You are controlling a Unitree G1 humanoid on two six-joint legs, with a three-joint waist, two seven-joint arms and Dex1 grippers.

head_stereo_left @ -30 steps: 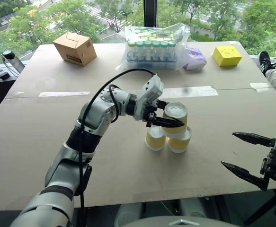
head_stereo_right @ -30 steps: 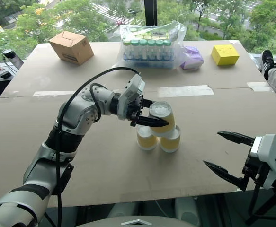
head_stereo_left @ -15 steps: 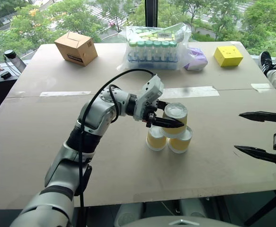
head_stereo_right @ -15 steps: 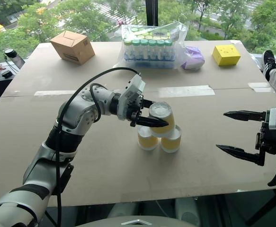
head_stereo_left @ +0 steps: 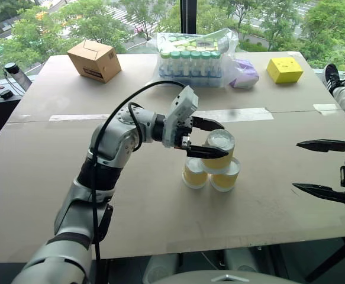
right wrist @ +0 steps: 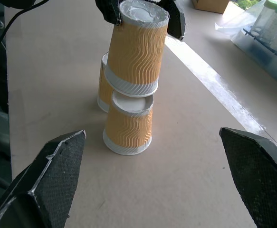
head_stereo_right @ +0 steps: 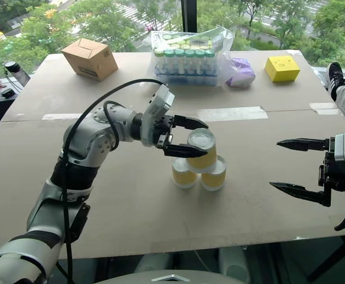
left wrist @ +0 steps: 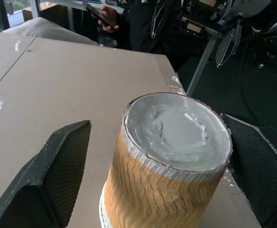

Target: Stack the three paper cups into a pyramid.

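Observation:
Three paper cups stand upside down as a pyramid near the table's middle. Two base cups (head_stereo_left: 194,173) (head_stereo_left: 224,176) sit side by side, and the top cup (head_stereo_left: 219,149) rests across them, leaning slightly. My left gripper (head_stereo_left: 224,141) is open around the top cup, with one finger (left wrist: 52,175) on each side of it and a visible gap. My right gripper (head_stereo_left: 296,165) is open and empty, hovering well to the right of the stack and pointing toward it. The right wrist view looks at the near base cup (right wrist: 128,126) and the top cup (right wrist: 136,47).
Along the far edge of the table (head_stereo_left: 42,177) stand a cardboard box (head_stereo_left: 93,60), a bag of green-capped vials (head_stereo_left: 190,62), a purple pouch (head_stereo_left: 243,74) and a yellow box (head_stereo_left: 284,69). A tape strip (head_stereo_left: 237,114) runs along the seam. A person's shoe (head_stereo_left: 331,76) shows at the right.
My left gripper has opened off the top cup and lifted slightly; the cup stays on the two base cups. My right gripper rose a second ago and has held still since.

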